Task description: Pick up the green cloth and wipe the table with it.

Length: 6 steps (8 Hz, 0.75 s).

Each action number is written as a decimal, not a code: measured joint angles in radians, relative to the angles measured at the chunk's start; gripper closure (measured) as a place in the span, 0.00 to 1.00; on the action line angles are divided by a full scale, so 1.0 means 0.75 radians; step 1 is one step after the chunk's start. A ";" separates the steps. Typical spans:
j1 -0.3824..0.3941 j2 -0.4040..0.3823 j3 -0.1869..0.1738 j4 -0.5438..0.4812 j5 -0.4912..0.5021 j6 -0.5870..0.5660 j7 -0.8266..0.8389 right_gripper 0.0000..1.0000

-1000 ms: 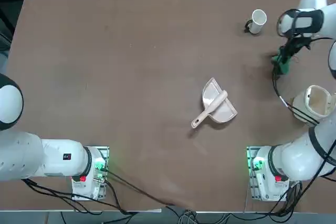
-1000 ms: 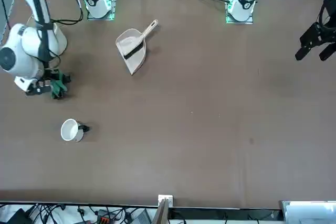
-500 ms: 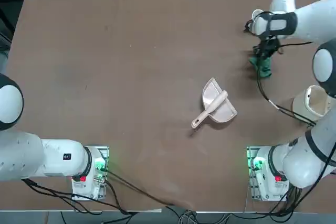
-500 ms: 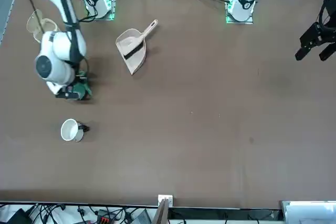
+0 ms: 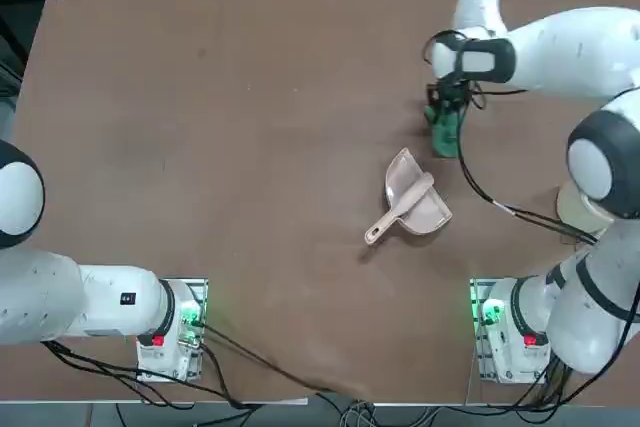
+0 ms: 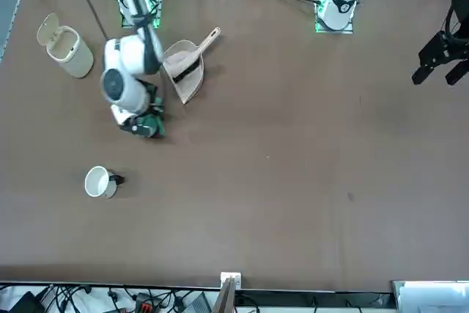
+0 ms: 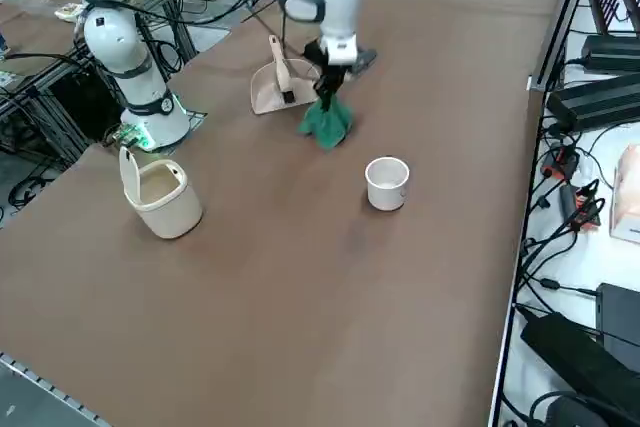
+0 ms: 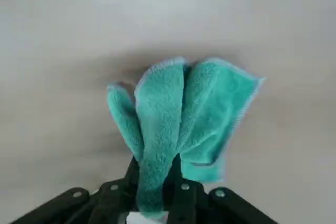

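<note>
My right gripper (image 8: 155, 174) is shut on the green cloth (image 8: 184, 114), which hangs from the fingers and drags on the brown table (image 5: 230, 147). In the top view the green cloth (image 5: 446, 129) is just beyond the pink dustpan, under my right gripper (image 5: 443, 112). The front view shows the cloth (image 6: 150, 121) below the wrist, and the right side view shows the cloth (image 7: 325, 121) bunched on the tabletop beneath the gripper (image 7: 327, 88).
A pink dustpan (image 5: 410, 199) lies close to the cloth on the near side. A white cup (image 6: 100, 182) stands farther out, and a cream bin (image 6: 66, 48) with its lid up stands toward the right edge. The arm's cable (image 5: 500, 202) trails over the table.
My right arm has swept the cloth across the table from near the right edge toward the middle, past the white cup, ending just beyond the dustpan. The grip stayed shut.
</note>
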 joint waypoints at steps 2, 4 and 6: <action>0.057 0.034 -0.001 0.204 0.000 -0.081 0.056 0.92; 0.052 0.096 -0.010 0.446 0.009 -0.225 0.059 0.92; 0.082 0.180 0.004 0.573 0.047 -0.257 0.078 0.92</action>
